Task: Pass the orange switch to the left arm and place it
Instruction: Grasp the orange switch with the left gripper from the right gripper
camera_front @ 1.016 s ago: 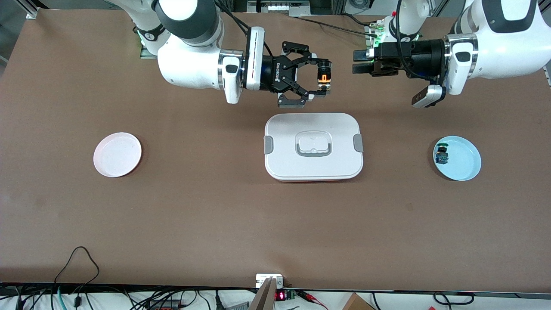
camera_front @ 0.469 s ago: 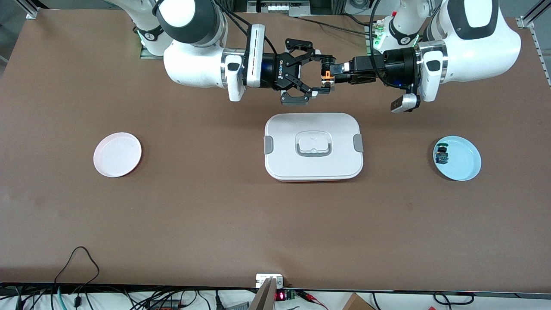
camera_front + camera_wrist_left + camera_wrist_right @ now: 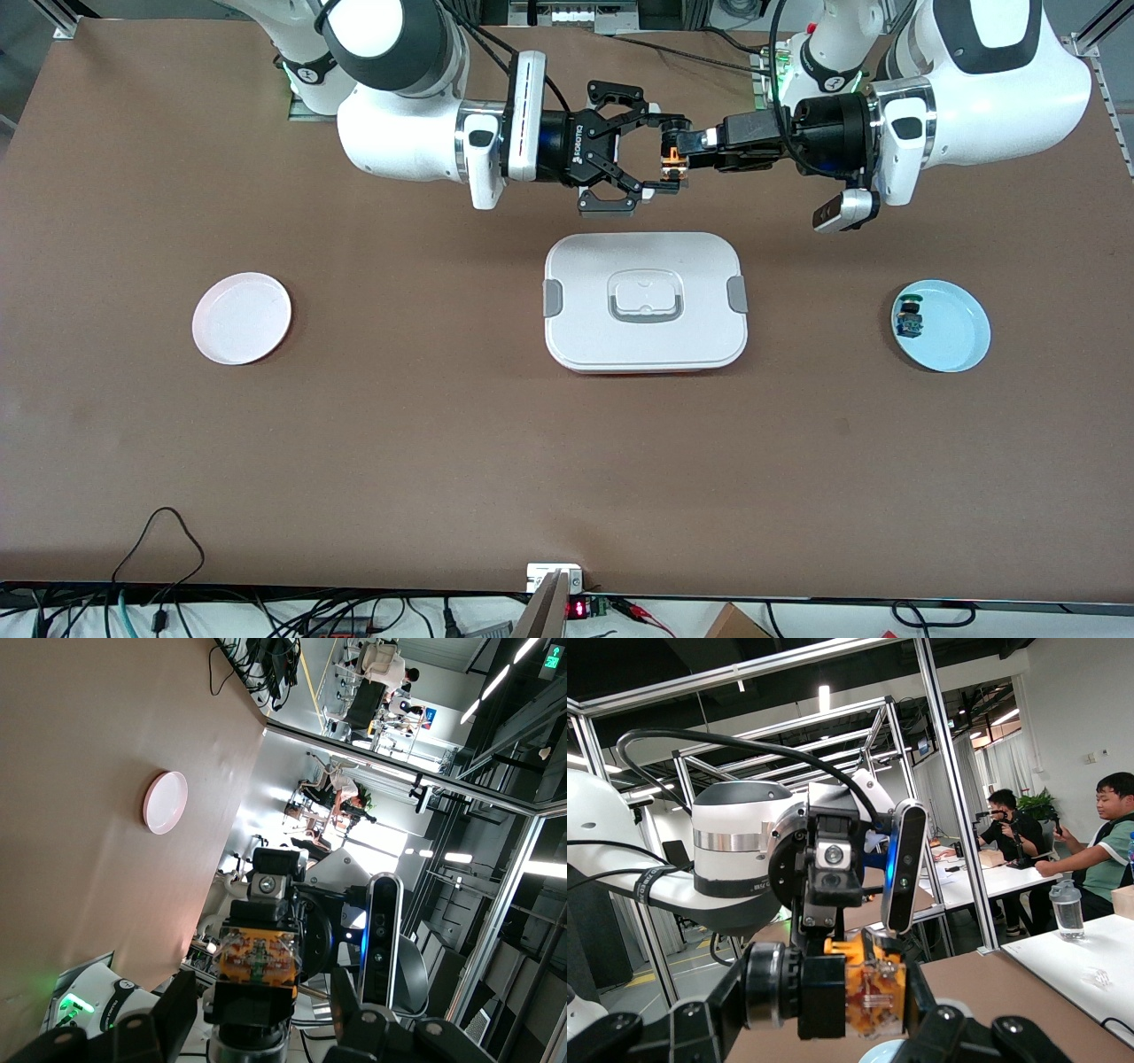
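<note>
Above the table, past the box (image 3: 646,301) toward the arm bases, your right gripper (image 3: 660,161) and left gripper (image 3: 689,152) meet; the right fingers pinch the orange switch (image 3: 671,162) and the left fingers are closing on it, well apart from the lid.

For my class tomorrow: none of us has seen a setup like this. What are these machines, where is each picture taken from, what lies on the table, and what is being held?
These are two white robot arms, each ending in a two-fingered pincer. The wide picture comes from a high camera facing the robots; the other two come from cameras on each arm's wrist.

On the brown table lie a white lidded box, a pink plate toward the right arm's end, and a blue plate toward the left arm's end, with a small blue switch on it.

Above the table just past the box, the right pincer and the left pincer meet at a tiny orange switch. The right pincer grips it; the left's grip is hard to judge.
</note>
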Controlling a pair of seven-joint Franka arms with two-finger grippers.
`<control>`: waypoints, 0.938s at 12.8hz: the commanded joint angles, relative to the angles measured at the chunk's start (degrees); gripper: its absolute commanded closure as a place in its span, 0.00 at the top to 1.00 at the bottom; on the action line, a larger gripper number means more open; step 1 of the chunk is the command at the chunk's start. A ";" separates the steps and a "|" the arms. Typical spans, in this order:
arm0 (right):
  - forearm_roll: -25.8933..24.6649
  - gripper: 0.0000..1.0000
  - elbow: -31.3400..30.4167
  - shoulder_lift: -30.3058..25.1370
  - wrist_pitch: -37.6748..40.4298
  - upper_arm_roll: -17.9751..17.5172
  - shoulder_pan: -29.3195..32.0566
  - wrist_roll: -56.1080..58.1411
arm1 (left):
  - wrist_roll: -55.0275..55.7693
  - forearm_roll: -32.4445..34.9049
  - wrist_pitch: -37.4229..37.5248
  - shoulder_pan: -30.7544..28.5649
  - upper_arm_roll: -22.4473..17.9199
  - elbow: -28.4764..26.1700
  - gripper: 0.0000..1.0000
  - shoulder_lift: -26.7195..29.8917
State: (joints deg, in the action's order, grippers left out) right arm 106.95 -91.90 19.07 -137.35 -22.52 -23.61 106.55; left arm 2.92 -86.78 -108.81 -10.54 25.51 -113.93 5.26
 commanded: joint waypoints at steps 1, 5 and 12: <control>1.60 0.00 -0.12 -0.09 -0.20 -0.15 -0.12 2.52 | -1.86 -0.94 -0.53 -0.10 0.51 1.26 0.44 -1.13; 1.51 0.00 -0.82 -0.26 -0.20 -0.15 -0.12 2.96 | -2.83 -0.32 -0.53 -0.10 0.51 1.26 0.00 -1.39; 2.21 1.00 -1.70 -0.97 -0.20 -0.15 0.22 2.88 | -2.92 1.61 0.70 -0.54 -0.28 1.26 0.00 -1.22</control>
State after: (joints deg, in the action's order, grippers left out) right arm 107.51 -92.63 19.05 -137.33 -22.46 -23.64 107.19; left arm 0.70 -86.35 -108.80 -10.59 25.34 -113.93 4.60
